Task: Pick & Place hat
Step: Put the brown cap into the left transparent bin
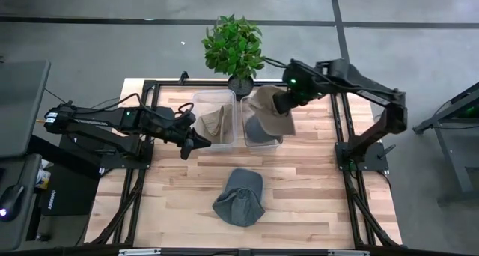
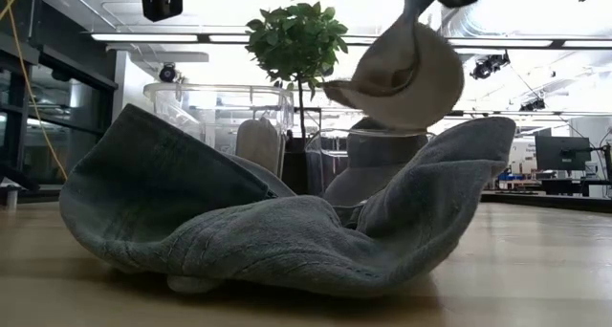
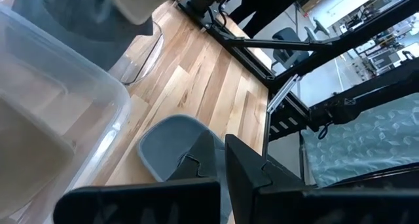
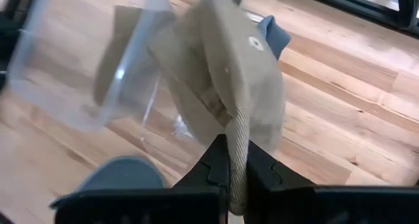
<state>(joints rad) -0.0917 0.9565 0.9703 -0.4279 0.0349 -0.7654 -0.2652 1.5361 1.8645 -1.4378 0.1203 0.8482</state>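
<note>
Right gripper [image 1: 280, 100]: jaws clamped on the edge of a beige fabric hat [image 1: 269, 110], which hangs in the air above the right clear plastic bin [image 1: 262, 140]; a grey hat [image 1: 258, 130] lies inside that bin.
Left clear plastic bin [image 1: 217, 120]: just beside the right one, holding a second beige hat [image 1: 213, 123].
Left gripper [image 1: 196, 144]: jaws closed on nothing, held high near the left bin's near left corner.
Grey fabric hat, crumpled [image 1: 239, 197]: near centre of the light wooden table [image 1: 314, 189], open boards all round.
Green potted plant [image 1: 233, 48]: far edge, just behind the bins.
</note>
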